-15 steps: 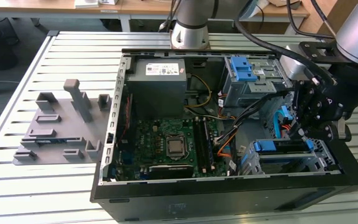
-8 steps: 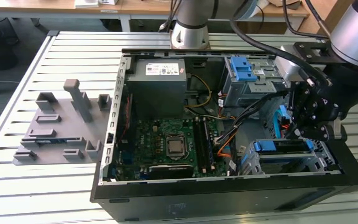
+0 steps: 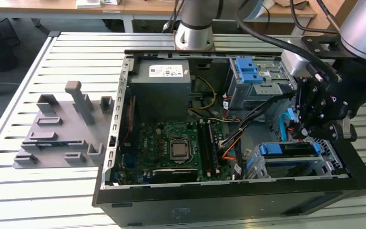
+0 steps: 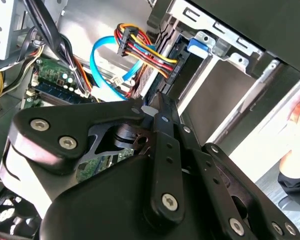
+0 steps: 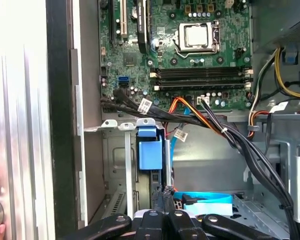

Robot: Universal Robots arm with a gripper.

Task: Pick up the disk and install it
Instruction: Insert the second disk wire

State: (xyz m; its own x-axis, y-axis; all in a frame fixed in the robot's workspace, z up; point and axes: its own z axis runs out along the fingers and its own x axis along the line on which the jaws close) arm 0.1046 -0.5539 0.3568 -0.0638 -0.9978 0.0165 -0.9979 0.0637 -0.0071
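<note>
The disk (image 3: 292, 150) sits in the drive cage at the lower corner of the open computer case (image 3: 234, 200), toward the exterior view's right, its blue bracket (image 5: 151, 154) facing up. The end effector (image 3: 314, 125) hangs just above it; its fingers are together.

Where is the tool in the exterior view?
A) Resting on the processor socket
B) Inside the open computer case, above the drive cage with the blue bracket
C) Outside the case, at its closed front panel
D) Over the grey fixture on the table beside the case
B: the tool hangs inside the open computer case, just above the blue bracket in the drive cage.
</note>
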